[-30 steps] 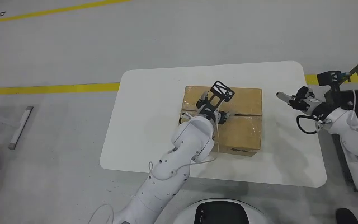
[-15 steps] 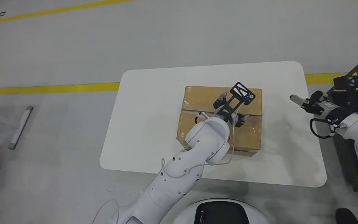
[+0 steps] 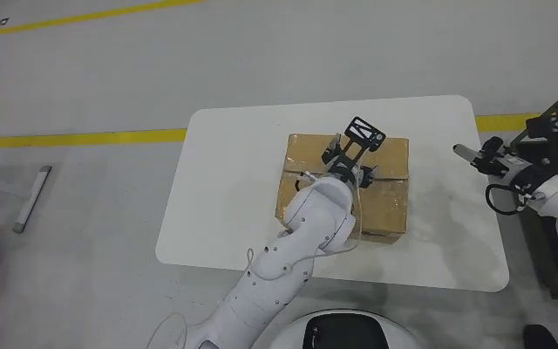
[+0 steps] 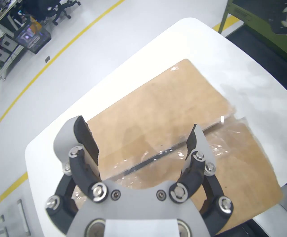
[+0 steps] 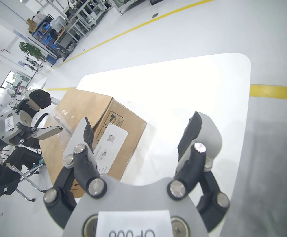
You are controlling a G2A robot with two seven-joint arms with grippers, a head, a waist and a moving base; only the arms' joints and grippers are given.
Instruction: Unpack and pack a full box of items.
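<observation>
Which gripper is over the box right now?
The left gripper, open above the taped seam of the brown cardboard box. The right gripper, also open, hangs at the white table's edge, apart from the box.

Around your white, round-cornered surface [image 3: 218, 183] lies a pale grey floor [image 3: 105, 78]. A yellow line [image 3: 87, 138] runs left to right beneath its far part. Far off you'll see racks [image 5: 48, 33] with blue bins, a potted plant [image 5: 31, 50] and black office chairs [image 4: 65, 10].
</observation>
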